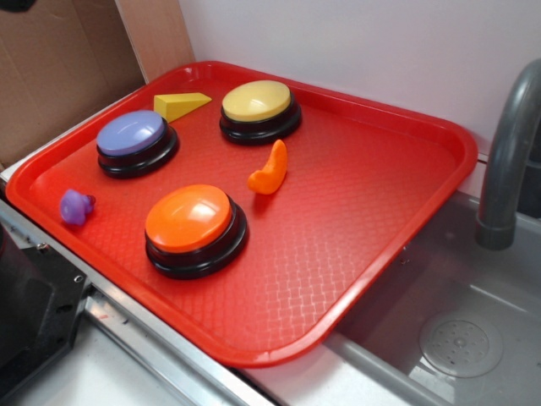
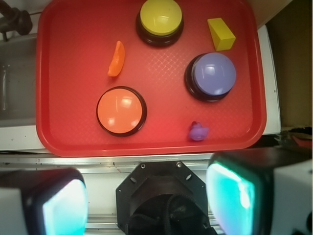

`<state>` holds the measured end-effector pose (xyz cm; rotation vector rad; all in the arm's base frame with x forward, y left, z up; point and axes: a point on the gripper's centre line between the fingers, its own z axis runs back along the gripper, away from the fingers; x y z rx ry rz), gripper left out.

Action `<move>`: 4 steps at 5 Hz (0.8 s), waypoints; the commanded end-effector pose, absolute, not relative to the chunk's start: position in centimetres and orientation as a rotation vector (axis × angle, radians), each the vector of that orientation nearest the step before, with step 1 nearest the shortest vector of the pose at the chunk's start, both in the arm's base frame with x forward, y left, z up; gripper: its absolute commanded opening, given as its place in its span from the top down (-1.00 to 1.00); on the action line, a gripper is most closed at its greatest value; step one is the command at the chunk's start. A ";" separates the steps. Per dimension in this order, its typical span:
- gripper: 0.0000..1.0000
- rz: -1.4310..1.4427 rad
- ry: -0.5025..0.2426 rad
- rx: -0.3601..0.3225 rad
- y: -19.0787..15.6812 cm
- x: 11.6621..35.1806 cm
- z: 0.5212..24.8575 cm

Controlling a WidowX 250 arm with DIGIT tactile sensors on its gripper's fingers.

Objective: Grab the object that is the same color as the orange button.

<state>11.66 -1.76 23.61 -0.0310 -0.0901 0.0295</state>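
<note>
The small glossy orange crescent piece [image 1: 270,169] lies on the red tray [image 1: 397,211], between the orange button [image 1: 194,228] and the yellow button [image 1: 259,110]. In the wrist view the crescent [image 2: 117,59] lies up and left of the orange button [image 2: 121,110]. My gripper [image 2: 146,200] is high above the tray's near edge, over the robot base, far from the crescent. Its two fingers [image 2: 58,205] stand wide apart with nothing between them. Only a sliver of the gripper shows in the exterior view, at the top left corner.
A purple-domed button [image 1: 135,142], a yellow wedge [image 1: 179,105] and a small purple toy [image 1: 76,206] also sit on the tray. A grey sink with a faucet [image 1: 507,161] is to the right. Cardboard [image 1: 59,59] stands at the back left.
</note>
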 end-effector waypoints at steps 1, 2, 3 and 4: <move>-1.00 0.030 -0.090 -0.031 -1.8 11.7 23.6; -1.00 0.071 -0.105 -0.075 -2.4 13.3 22.2; -1.00 0.129 -0.130 -0.125 -3.1 15.4 20.5; -1.00 0.205 -0.125 -0.149 -4.4 18.6 17.8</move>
